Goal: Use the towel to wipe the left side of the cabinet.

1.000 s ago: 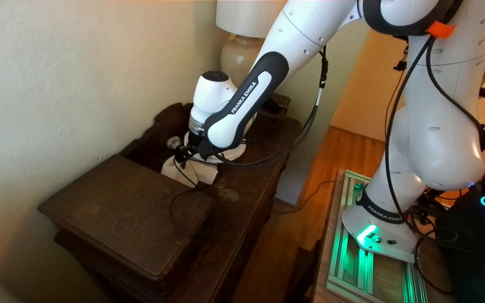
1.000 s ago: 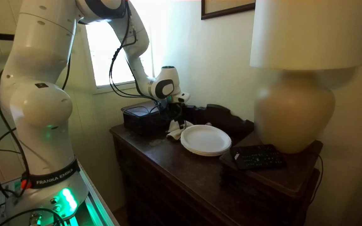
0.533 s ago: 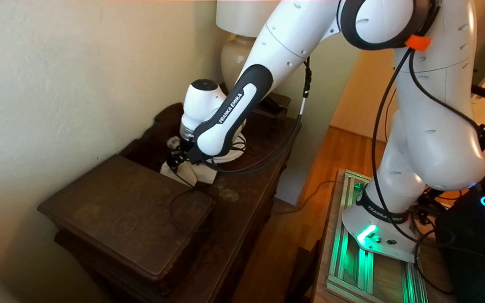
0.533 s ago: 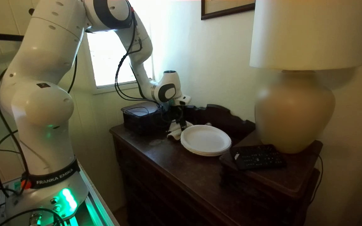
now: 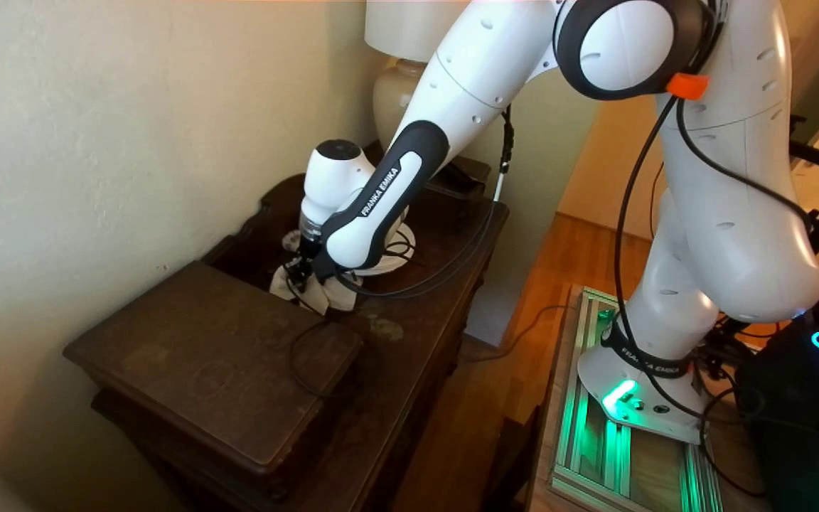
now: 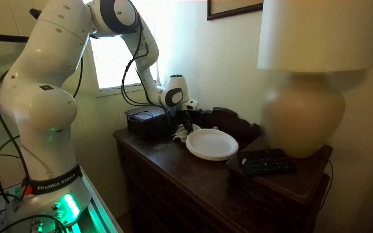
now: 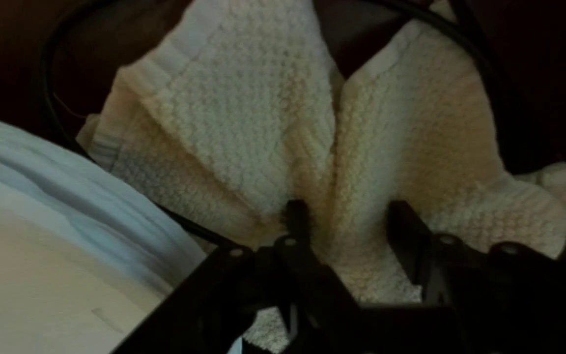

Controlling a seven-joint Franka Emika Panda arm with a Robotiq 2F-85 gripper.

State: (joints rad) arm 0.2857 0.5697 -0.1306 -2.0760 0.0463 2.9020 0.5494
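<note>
Towel [image 7: 248, 103] of cream, knobbly weave lies in folds on the dark wooden cabinet [image 6: 180, 163], nearer its back edge than its front, between the flat-topped raised box [image 5: 217, 363] set in from one front corner and a round stack of white plates [image 6: 211, 144] with ridged rims. In the wrist view smoother hem bands border the cloth and a deep crease runs down its middle. The gripper [image 7: 347, 216] reaches down to it, its black fingers [image 7: 406, 236] standing apart with cloth between them; whether they pinch it I cannot tell. A dull pale patch [image 5: 386, 328] marks the wood between towel and front edge, and a scalloped board [image 6: 227, 118] rises along the back edge. At the opposite end stands a lamp [image 6: 303, 113] with a bulging tan base, its shade cut off above.

Towards their bases the fingers sink into blurred black. In the wrist view a plate rim overlaps the towel, so touching or apart is unclear. A black cable [image 7: 46, 64] curves past, its full course hard to follow. In an exterior view the white arm [image 5: 395, 185] hides part of the plates, and a pale rounded thing [image 5: 291, 240] by the back edge is too small to name.
</note>
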